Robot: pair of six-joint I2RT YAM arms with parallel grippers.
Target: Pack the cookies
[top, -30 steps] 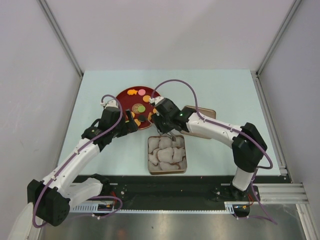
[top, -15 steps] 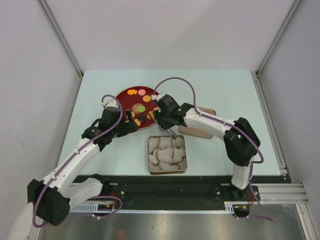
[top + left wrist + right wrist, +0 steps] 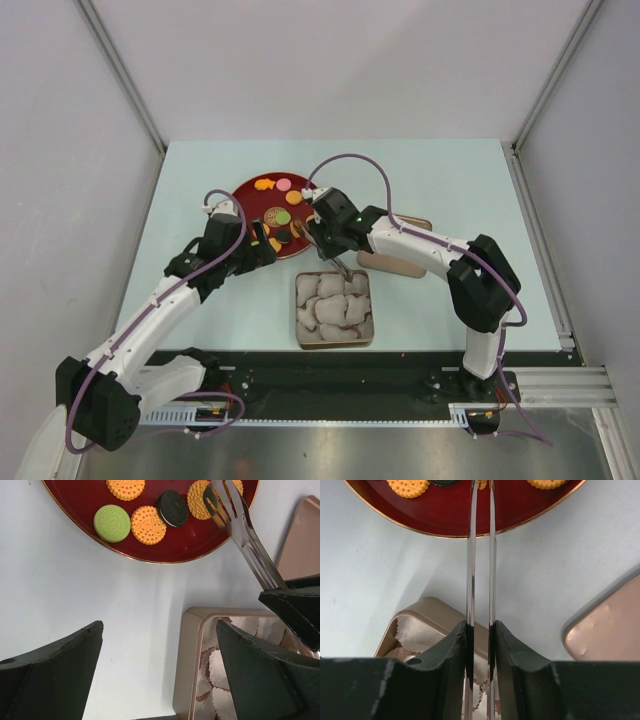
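1. Top camera: high behind the arm bases, looking down on the whole table (image 3: 430,170)
2. Left wrist: close above the table, angled down
3. Right wrist: equally close; both wrist views share the plate (image 3: 80,500) rim, tin (image 3: 186,670) corner and tongs (image 3: 250,545)

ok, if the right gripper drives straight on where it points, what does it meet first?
The right gripper's tongs lead: likely the orange cookie at their tips, on the red plate. Height unclear.

The tongs (image 3: 250,540) are polished metal, the cookies (image 3: 148,525) matt, the plate (image 3: 185,540) glossy, the tin (image 3: 186,670) beside the plate satin (crinkled paper cups (image 3: 220,675)).
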